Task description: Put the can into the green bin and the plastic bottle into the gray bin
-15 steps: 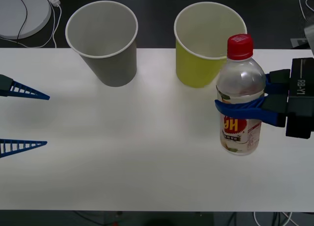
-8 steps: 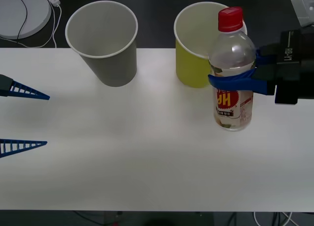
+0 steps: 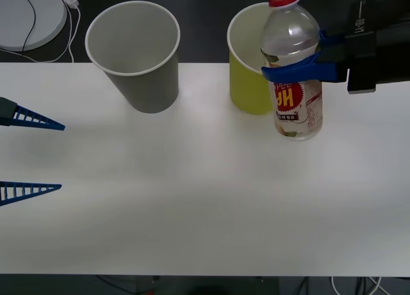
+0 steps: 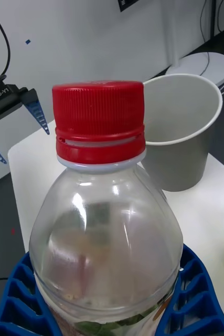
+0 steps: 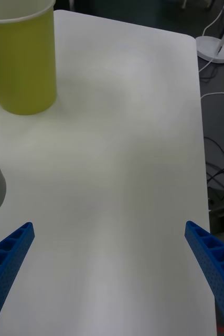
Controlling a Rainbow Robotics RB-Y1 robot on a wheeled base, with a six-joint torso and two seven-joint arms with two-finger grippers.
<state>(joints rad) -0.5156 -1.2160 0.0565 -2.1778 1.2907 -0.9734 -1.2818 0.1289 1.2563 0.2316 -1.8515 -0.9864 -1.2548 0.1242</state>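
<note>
My right gripper point(image 3: 291, 64) is shut on the plastic bottle point(image 3: 291, 58), a clear one with a red cap point(image 4: 99, 122) and a white label with yellow letters on a red circle. The bottle hangs upright above the table, in front of the right side of the green bin point(image 3: 250, 84). The gray bin point(image 3: 136, 55) stands to the left of the green one, and it also rises behind the bottle point(image 4: 104, 241) as the gray bin point(image 4: 182, 136) in the right wrist view. My left gripper point(image 3: 29, 155) waits open at the table's left edge. The can is out of view.
The white table point(image 3: 192, 199) stretches wide in front of the two bins. A round white disc point(image 3: 29, 16) with cables lies off the table at the back left. The green bin point(image 5: 22, 63) stands far ahead of my left fingers point(image 5: 7, 257).
My right gripper has lifted the plastic bottle and carried it back and to the left, from the table's right side up in front of the green bin. The left arm has not moved.
</note>
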